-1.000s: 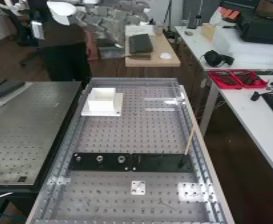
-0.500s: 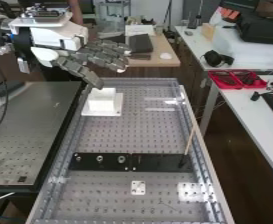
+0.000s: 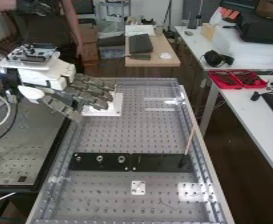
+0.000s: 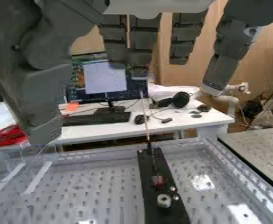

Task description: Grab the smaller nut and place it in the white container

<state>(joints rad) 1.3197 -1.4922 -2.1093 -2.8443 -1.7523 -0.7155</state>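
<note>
The dark grey robot hand hangs, fingers apart. Its bulk could knock over the white container.

Brown floor. Pale wood wall behind a white desk, which carries a monitor, dark keyboard and black headphones. Light-wood table past the perforated bench's far end; open shelving farther back. Second perforated table alongside, high view's left. Bright glare patches on the bench.
</note>
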